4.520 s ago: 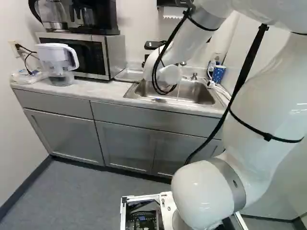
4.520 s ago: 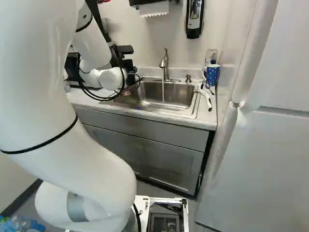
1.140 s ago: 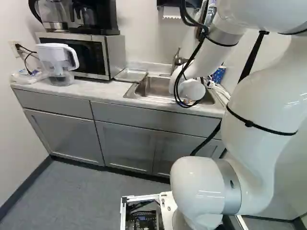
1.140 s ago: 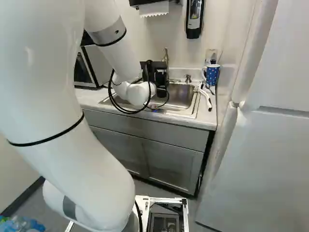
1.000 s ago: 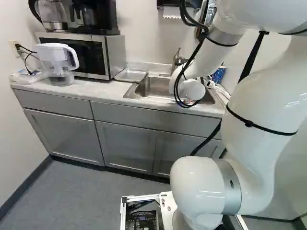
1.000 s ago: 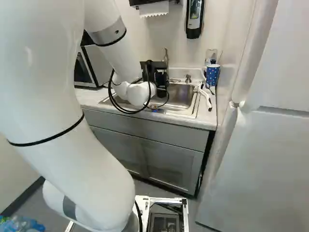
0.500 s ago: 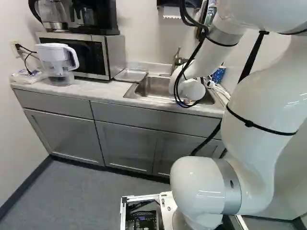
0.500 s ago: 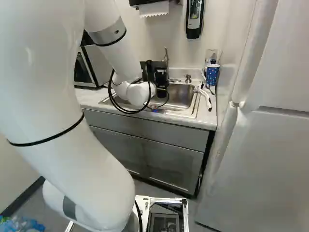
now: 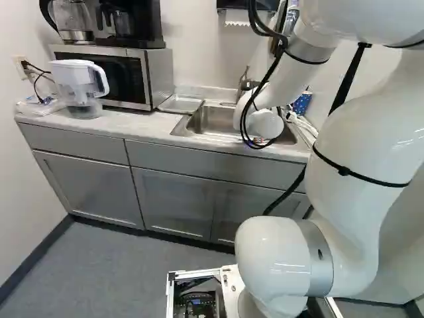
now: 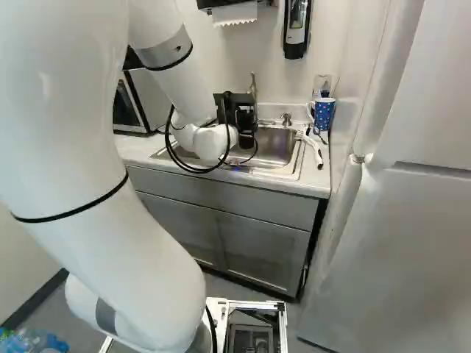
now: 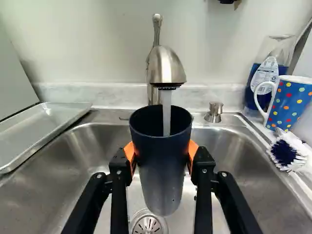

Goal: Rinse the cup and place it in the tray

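Holding the cup point(image 11: 163, 170) upright, or nearly so, over the sink point(image 11: 248, 170), with the gripper point(image 11: 161, 152) clamped on it from both sides by the orange pads point(image 11: 193, 149). Catching the water point(image 11: 166, 114) straight from the faucet point(image 11: 166, 66) in the open top, above the drain point(image 11: 148, 224). Rinsing, by the look of it, and probably being only partway through the task, with the tray point(image 9: 180, 104) lying near the back edge of the worktop point(image 9: 126, 124), between the microwave point(image 9: 122, 74) and the sink.

For doing this well, probably needing to shift the cup slightly under the water, wetting the whole inner wall rather than one strip. Calling next for drawing back clear of the faucet, then tipping slowly, well inside the sink's front edge, and draining fully. Gripping firmly without crushing, allowing for wet pads and added weight, and so perhaps risking a slip or twist. Needing, later, to shed the last drops before crossing to the tray, then setting down base first, squarely inside its rim, and letting go only after making firm contact
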Controlling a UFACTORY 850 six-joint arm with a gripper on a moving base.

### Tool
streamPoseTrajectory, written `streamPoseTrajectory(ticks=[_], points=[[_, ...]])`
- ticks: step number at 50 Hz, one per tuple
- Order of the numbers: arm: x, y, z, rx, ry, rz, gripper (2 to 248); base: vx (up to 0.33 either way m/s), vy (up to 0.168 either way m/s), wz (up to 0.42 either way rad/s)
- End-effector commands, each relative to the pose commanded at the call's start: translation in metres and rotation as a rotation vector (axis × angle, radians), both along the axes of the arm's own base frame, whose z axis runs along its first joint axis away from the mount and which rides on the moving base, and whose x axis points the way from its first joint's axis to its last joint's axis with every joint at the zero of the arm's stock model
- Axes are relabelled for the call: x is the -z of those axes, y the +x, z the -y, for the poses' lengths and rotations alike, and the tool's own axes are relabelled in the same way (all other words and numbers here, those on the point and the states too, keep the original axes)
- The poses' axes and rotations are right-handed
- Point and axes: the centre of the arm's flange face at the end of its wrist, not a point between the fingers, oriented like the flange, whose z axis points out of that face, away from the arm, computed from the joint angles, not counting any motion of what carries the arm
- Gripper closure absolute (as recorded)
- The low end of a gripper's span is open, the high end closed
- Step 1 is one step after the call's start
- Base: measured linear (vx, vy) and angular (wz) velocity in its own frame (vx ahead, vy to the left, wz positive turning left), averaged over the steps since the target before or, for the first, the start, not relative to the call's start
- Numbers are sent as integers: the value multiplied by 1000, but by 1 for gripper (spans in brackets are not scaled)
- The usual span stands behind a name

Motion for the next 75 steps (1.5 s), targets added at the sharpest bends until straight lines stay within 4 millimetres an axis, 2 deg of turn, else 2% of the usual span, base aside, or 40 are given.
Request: streamPoseTrajectory(ticks=[75], points=[[0, 0, 0, 0, 0, 0, 128, 0, 0, 0]])
